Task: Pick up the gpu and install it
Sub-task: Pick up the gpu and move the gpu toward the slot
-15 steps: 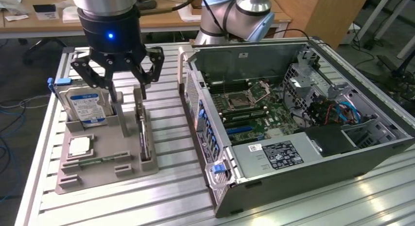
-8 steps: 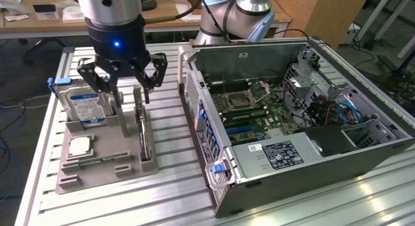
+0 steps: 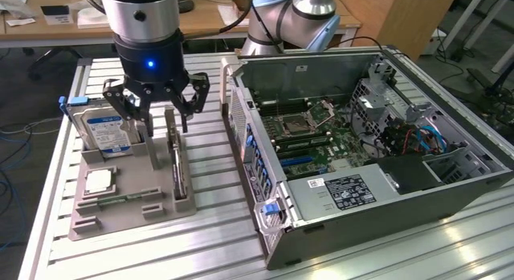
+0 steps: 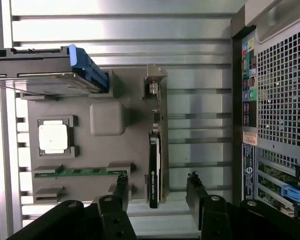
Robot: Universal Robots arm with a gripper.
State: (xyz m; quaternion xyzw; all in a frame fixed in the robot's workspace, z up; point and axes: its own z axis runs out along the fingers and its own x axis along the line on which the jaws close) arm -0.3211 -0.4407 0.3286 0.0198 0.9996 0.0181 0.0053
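**Caption:** Gripper (image 3: 163, 120) hangs with jaws spread wide and empty over the gpu (image 3: 178, 171), a thin dark circuit card standing on edge in a slot of the grey moulded holder tray (image 3: 120, 218).

**Detail:** For a clean grasp, I judge the jaws should keep the card's narrow edge centred between them. The wrist view has one finger (image 4: 121, 192) to each side of it. They should come down straight, clear of the slot walls, and close squarely on the two flat faces.

Counted, largest first:
- one slatted aluminium table (image 3: 201, 250)
- one open black-and-silver computer tower case (image 3: 401, 215)
- one tray
- one silver hard drive with a blue-and-white label (image 3: 103, 132)
- one gpu
- one square silver processor chip (image 3: 98, 181)
- one narrow green memory stick (image 3: 120, 200)
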